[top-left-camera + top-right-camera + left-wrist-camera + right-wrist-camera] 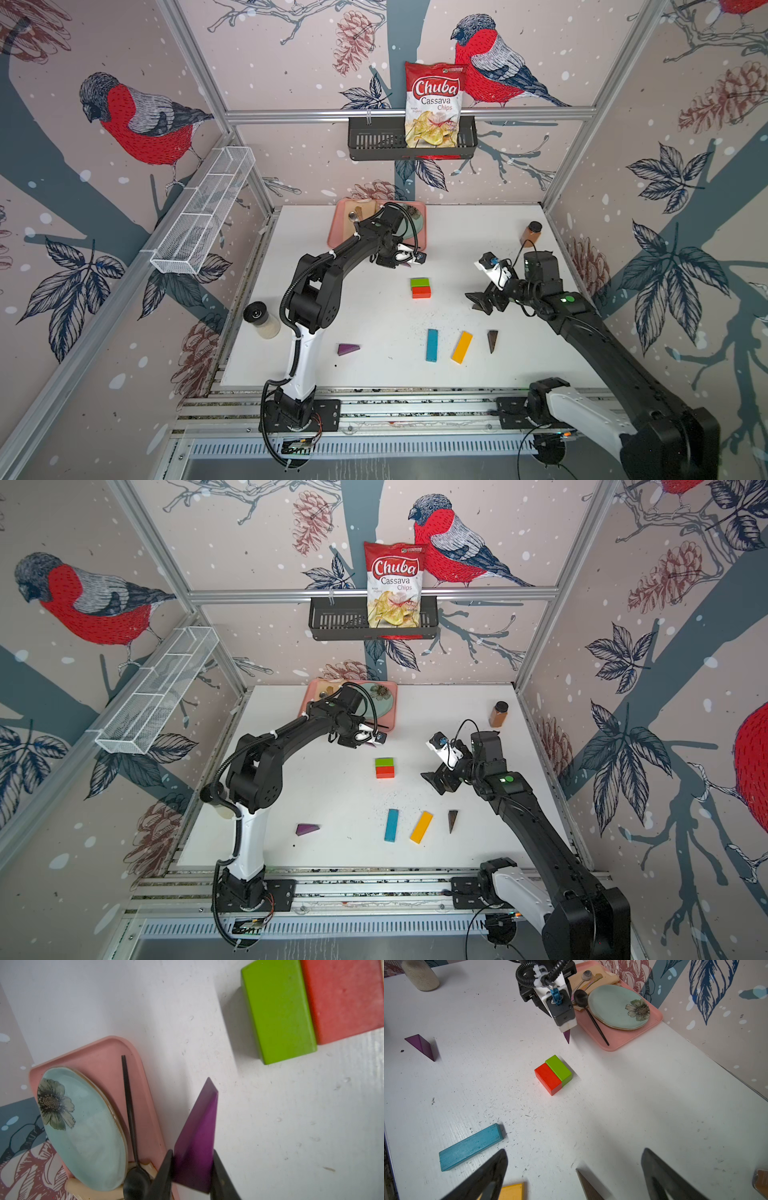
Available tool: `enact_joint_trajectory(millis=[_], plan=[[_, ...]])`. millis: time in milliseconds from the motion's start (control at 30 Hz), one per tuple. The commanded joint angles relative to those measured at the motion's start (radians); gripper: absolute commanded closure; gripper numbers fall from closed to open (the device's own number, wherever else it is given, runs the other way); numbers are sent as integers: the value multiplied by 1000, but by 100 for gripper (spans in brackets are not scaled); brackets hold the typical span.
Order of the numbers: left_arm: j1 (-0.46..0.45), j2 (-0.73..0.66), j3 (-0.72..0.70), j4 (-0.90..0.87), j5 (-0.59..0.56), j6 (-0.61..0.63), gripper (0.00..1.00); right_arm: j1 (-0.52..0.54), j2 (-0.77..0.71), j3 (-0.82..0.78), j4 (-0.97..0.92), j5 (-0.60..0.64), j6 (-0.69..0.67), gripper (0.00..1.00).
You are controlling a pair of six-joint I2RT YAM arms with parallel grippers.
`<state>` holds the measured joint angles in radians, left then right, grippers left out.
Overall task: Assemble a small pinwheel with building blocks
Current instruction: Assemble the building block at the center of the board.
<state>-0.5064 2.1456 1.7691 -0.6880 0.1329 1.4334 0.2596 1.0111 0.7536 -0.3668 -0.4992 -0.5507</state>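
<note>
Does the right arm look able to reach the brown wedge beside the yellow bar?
Probably yes: the right hand is open and empty; the brown wedge lies close by with nothing covering it.

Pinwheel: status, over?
Left pincer shut on purple wedge, short of red-green hub. Right pincer open, empty. Pink tray beside wedge, not in the way.

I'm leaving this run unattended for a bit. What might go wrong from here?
The left tool pinches the purple wedge only at its wide end; it may twist or slip on release.
Setting it down may nudge the green brick away from the red brick.
The tray and spoon lie close by and could get bumped.
</note>
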Motion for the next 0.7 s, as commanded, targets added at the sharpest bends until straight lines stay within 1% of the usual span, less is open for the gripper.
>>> enact_joint_trajectory(millis=[0,233,433,667], plan=[[-6,5,-6,-47,30,93,84,-1,3,-5,34,-22,-8,1],[-17,22,-20,-42,16,107,85,-2,0,-10,26,-25,-13,1],[-20,36,-30,-20,7,90,86,0,0,-8,19,-29,-15,1],[-19,49,-28,-8,25,87,86,0,3,-5,9,-27,-15,0]])
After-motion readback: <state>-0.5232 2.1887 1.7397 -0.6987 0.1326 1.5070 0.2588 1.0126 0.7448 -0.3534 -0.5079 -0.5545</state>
